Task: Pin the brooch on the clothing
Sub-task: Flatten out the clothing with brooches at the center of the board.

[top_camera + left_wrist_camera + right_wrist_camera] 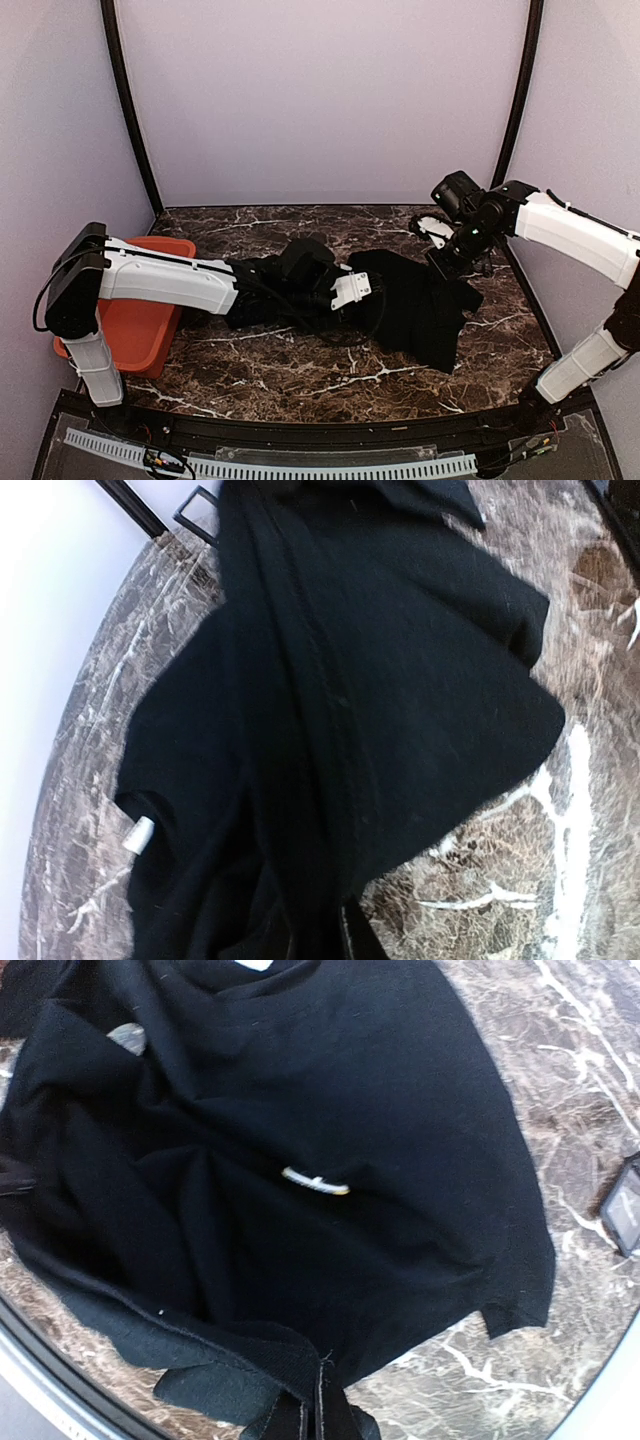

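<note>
The clothing (420, 305), a black T-shirt, lies crumpled on the marble table (300, 375). My left gripper (353, 302) reaches in from the left and is just opening at a bunched fold of the shirt (340, 710); cloth hides most of its fingers (362, 942). At the shirt's far right edge, my right gripper (448, 262) is shut on the hem (250, 1345), with its fingers (335, 1415) pressed together. A small white-and-yellow sliver (315, 1181) shows in a fold. I cannot tell if it is the brooch or a print. A small silvery piece (138, 835) peeks out at the shirt's edge.
An orange-red bin (150, 320) sits at the table's left, under the left arm. A small black framed object (622, 1205) lies on the marble near the right gripper. Pale walls and black posts close in the back and sides.
</note>
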Available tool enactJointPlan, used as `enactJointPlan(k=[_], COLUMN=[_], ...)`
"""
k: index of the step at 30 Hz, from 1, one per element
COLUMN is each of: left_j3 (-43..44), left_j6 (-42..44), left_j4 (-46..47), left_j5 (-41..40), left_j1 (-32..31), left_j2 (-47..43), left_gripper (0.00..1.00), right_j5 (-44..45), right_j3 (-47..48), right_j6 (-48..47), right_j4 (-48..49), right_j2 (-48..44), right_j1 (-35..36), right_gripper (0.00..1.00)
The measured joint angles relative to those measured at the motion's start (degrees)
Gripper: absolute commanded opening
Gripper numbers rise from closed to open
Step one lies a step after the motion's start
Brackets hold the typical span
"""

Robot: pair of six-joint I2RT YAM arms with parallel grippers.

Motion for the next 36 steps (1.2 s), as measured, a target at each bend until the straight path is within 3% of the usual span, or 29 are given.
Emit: enactJointPlan(k=[6,12,15,23,26,36], left_j3=[12.13,16.5,14.36,-1.29,-5.18,-4.92], left_j6=[-1.42,-4.61,-6.75,-11.28,-12.0,-11.37], left_j4=[-13.55,-23.63,-26.03,-26.23,-26.18,-23.78], left_j5=[1.81,5.84,7.32,2.36,-2.01,-8.44], left_j1=[1.77,3.41,3.43,3.37,3.37,3.39], left_j2=[-2.6,-5.64,-6.95,-8.68,-8.13,-4.46], left_gripper=[0.23,0.24,0.46,0.74,0.8,0.8], right_j5=[2.51,2.29,1.73,7.96,8.81,8.48], right_j3=[0.81,0.81,0.81,-0.11,0.5,2.38], right_j6=[-2.38,-4.72,-5.44,-4.02,-3.02,-1.66], right_j4=[0.55,0.46,0.13,-1.22,-1.9,-2.4], right_j2=[-0.61,-4.74,-7.26,-5.27,-2.69,-0.83], right_j1=[-0.15,2.38,5.22,6.32,5.2,3.06], right_gripper=[0.0,0.0,0.0,0.0,0.0,0.0])
